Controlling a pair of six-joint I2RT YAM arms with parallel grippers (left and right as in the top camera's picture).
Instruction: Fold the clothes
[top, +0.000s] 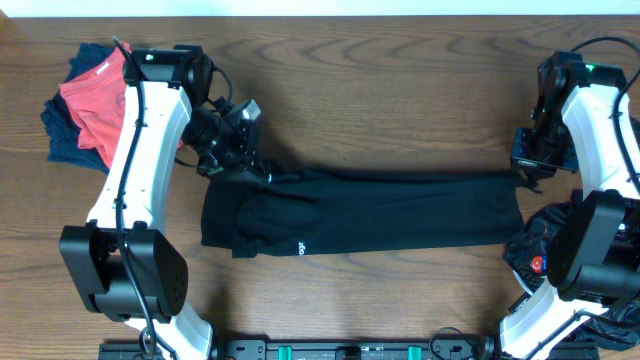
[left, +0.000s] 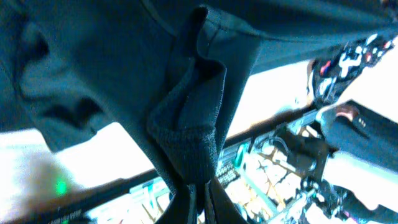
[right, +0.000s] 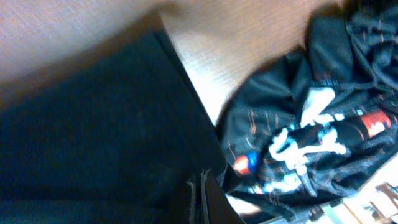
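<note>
Black garment (top: 380, 210) lies spread flat across the middle of the table (top: 400, 90), long side left to right. A small white logo (top: 298, 247) sits at its near edge.

Left hand (top: 250, 168) is narrow, pinching a bunched fold at the far-left corner; the wrist view confirms cloth between the fingers (left: 186, 199).

Right hand (top: 527, 172) is narrow, closed on the far-right corner.

Printed dark garment (right: 311, 130) is heaped beside the right end. Red and navy pile (top: 88, 105) sits at far left.
</note>
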